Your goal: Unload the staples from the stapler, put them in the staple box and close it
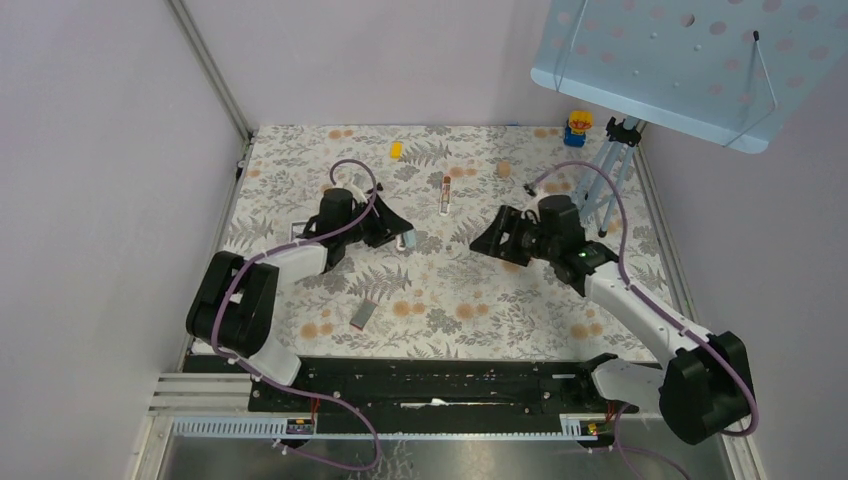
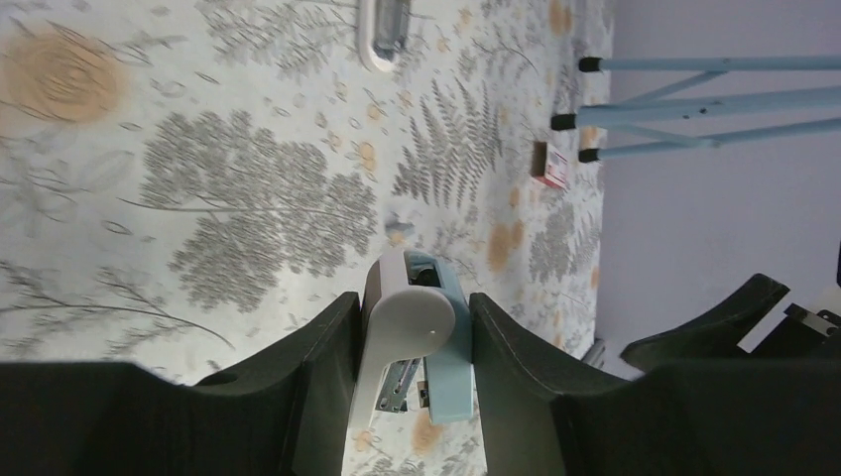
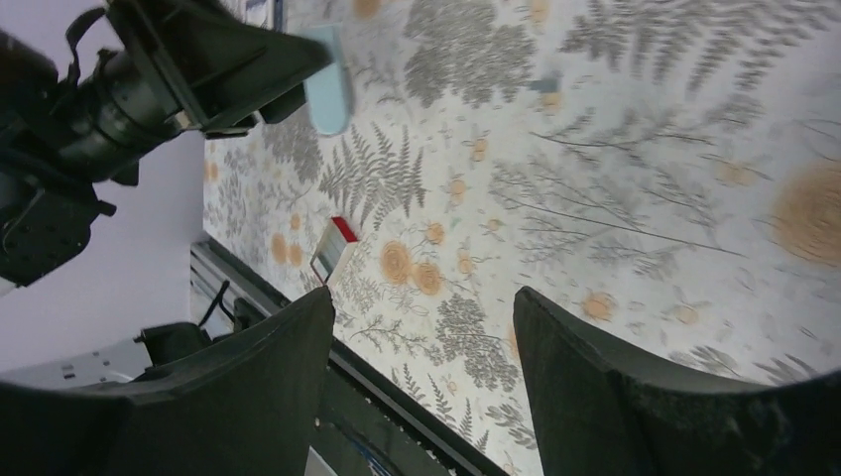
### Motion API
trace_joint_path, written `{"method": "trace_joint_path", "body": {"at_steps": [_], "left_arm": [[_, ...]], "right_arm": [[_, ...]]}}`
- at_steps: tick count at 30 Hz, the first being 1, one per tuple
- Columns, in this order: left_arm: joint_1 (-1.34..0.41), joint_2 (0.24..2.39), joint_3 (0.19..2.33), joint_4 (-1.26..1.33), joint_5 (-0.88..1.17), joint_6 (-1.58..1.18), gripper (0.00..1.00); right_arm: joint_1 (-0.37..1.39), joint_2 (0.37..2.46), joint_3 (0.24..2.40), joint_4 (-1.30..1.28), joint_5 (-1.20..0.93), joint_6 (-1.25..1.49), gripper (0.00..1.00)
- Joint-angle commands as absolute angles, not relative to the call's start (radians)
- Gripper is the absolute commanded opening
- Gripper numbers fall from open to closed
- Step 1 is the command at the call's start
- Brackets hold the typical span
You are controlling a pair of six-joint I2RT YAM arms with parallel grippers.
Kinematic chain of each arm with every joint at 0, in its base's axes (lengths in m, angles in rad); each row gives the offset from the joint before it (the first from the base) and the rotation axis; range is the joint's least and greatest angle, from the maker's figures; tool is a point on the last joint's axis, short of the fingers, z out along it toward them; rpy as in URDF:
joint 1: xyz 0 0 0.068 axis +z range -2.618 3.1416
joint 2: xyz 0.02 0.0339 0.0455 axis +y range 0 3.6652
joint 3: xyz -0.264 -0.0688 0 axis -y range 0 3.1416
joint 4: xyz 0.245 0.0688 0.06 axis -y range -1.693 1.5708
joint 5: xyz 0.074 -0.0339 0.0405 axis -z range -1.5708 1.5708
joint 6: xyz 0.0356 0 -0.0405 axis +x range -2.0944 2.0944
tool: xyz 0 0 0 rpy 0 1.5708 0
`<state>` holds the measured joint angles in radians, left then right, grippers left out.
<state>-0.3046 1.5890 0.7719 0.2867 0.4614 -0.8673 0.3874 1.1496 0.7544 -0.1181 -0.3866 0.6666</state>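
The stapler [image 2: 415, 327], white on one side and light blue on the other, stands between the fingers of my left gripper [image 2: 415, 302], which is shut on it. Its metal magazine [image 2: 400, 383] shows between the white arm and the blue base. No staples can be made out. From above, the stapler [image 1: 407, 240] sticks out of the left gripper [image 1: 398, 234] at the middle of the table. My right gripper [image 1: 487, 240] hovers just to its right, open, facing it. In the right wrist view, the right gripper [image 3: 421, 297] holds nothing and the stapler's blue end [image 3: 325, 94] shows at the upper left.
A small grey and red box [image 1: 363, 315] lies in front of the left gripper. A tube [image 1: 446, 193], a yellow piece [image 1: 395, 150] and a brown piece [image 1: 504, 169] lie further back. A blue tripod [image 1: 605, 180], a toy [image 1: 578, 127] and a perforated blue board [image 1: 680, 60] occupy the back right.
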Motion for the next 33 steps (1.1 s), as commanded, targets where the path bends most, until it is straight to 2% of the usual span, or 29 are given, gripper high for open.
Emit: {"method": "trace_joint_path", "body": {"at_steps": [1, 11, 28, 33], "left_arm": [[-0.365, 1.525, 0.732, 0.493, 0.419, -0.982, 0.47], [-0.449, 1.515, 0.704, 0.554, 0.394, -1.000, 0.47], [-0.486, 1.516, 0.695, 0.560, 0.396, -0.996, 0.47], [-0.490, 1.513, 0.696, 0.553, 0.397, -0.988, 0.47]], "right_arm": [[0.544, 1.225, 0.823, 0.052, -0.288, 0.607, 0.73], [0.644, 1.463, 0.969, 0.070, -0.269, 0.519, 0.66], [0.660, 1.595, 1.037, 0.106, -0.268, 0.521, 0.63], [0.660, 1.622, 1.055, 0.082, -0.255, 0.518, 0.48]]}}
